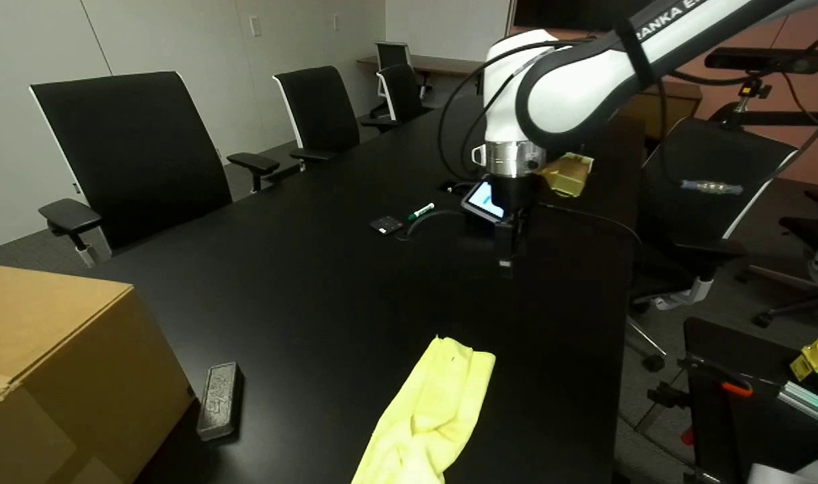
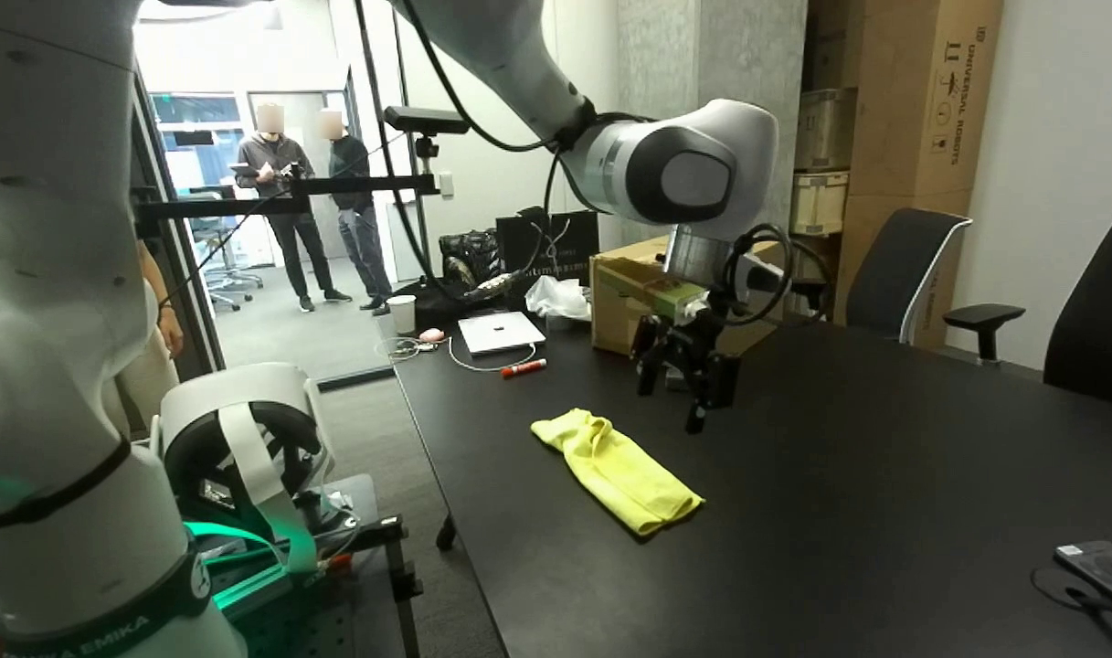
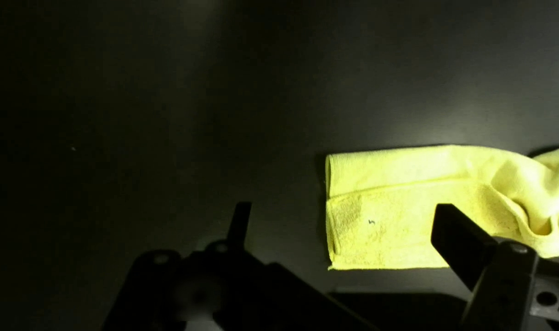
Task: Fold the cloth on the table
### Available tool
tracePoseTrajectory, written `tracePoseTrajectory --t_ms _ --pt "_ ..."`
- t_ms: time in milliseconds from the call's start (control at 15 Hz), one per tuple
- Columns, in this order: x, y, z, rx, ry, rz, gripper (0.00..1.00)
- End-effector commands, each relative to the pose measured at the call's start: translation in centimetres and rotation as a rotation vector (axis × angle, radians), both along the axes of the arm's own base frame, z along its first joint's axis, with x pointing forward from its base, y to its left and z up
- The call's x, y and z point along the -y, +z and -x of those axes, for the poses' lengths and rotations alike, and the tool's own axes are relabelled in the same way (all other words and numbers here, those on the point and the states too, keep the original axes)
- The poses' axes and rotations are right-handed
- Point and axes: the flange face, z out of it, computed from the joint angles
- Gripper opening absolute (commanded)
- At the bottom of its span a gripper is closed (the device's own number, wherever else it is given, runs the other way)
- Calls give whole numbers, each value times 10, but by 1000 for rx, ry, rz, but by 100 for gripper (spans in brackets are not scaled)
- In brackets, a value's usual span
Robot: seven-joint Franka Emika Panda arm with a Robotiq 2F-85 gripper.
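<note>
The yellow cloth (image 1: 435, 410) lies on the black table (image 1: 301, 323) as a long, narrow strip. It also shows in an exterior view (image 2: 624, 475), with one end flat and folded in layers and the other end bunched. In the wrist view the cloth (image 3: 398, 220) shows its flat, layered end at lower right of centre; its bunched end runs off the right edge. My gripper (image 3: 343, 207) is open with nothing between its fingers. One finger is over bare table and the other overlaps the cloth in view. In an exterior view the gripper (image 2: 672, 407) hangs above the table, apart from the cloth.
A cardboard box (image 1: 113, 383) and a dark block (image 1: 219, 402) stand beyond the cloth's bunched end. A tablet (image 1: 484, 199), a green marker (image 1: 421, 212) and a small device (image 2: 1104, 568) lie on the table. A laptop (image 2: 501, 332) and a red marker (image 2: 524, 368) lie near the table's edge.
</note>
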Motion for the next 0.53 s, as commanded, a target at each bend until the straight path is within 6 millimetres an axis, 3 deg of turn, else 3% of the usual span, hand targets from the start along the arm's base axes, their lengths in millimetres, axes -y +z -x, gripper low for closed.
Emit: tracePoseTrajectory --t_ms 0,400,467 --pt "20 26 69 31 -11 -18 100" --pt "62 73 157 105 -36 -94 100" --pt "53 51 122 42 -33 -53 100"
